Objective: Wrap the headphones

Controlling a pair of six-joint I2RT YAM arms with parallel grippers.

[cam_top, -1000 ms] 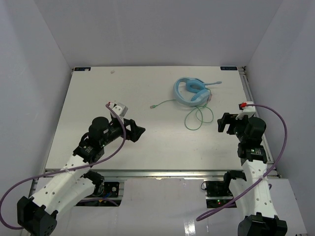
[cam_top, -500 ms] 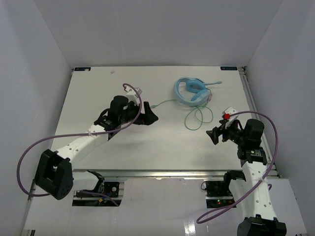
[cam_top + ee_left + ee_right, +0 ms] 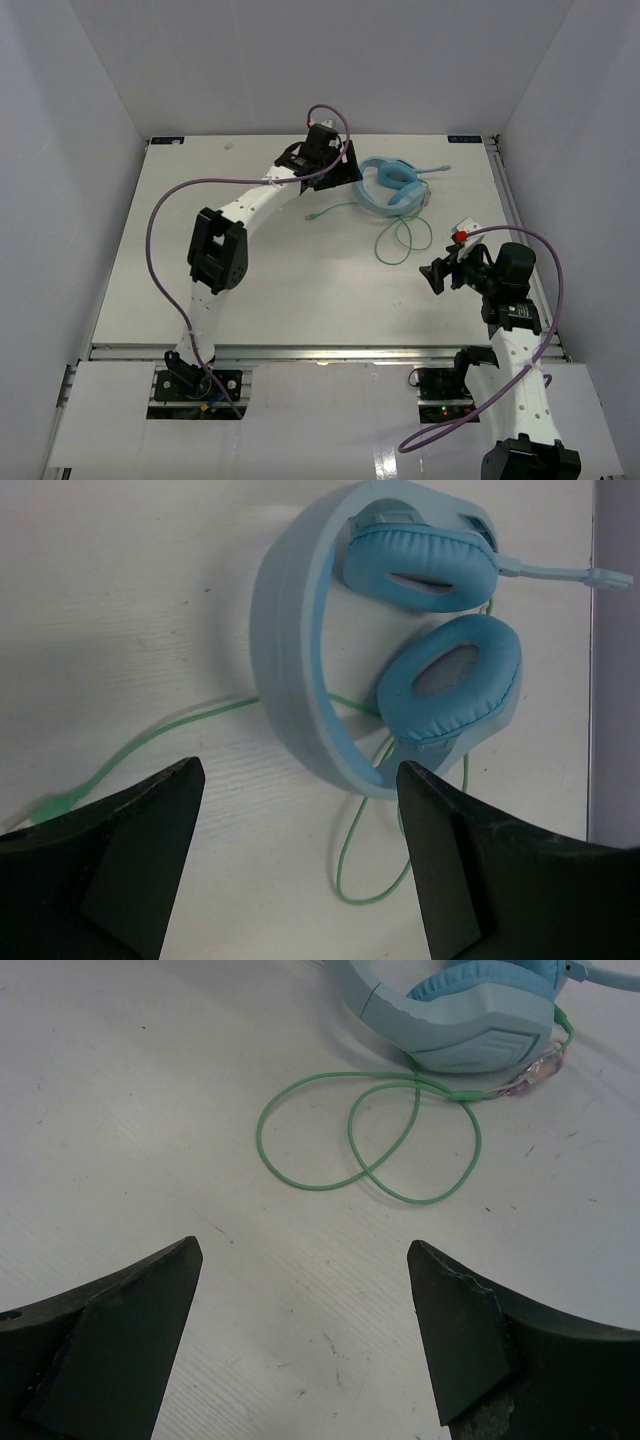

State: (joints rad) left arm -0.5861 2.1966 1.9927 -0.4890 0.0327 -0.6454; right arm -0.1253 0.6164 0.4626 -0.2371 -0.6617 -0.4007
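Although both arms were deployed over the white tabletop (image 3: 200, 260), no wrapping had been done as far as the views showed. The light blue over-ear headphones with the padded headband (image 3: 388, 187) lay at the far right of the table, untouched by either tool. Their thin pale green cable (image 3: 370, 1145) lay slack on the surface, not wound round the headset. It formed two overlapping loops on the near side of the headset, and its plug end (image 3: 50, 805) ran out to the left. In my judgement the whole task remained: the cable was yet to be gathered and wound.

The left gripper (image 3: 297, 775) hovered just beside the headband with its jaws spread wide, holding nothing. The right gripper (image 3: 302, 1250) stood on the near side of the cable loops, jaws likewise apart and empty.

The headset lay on its side with the two cushioned blue earcups (image 3: 420, 565) close together inside the headband's curve. The slim boom microphone (image 3: 570, 575) projected toward the right edge. No damage was visible.
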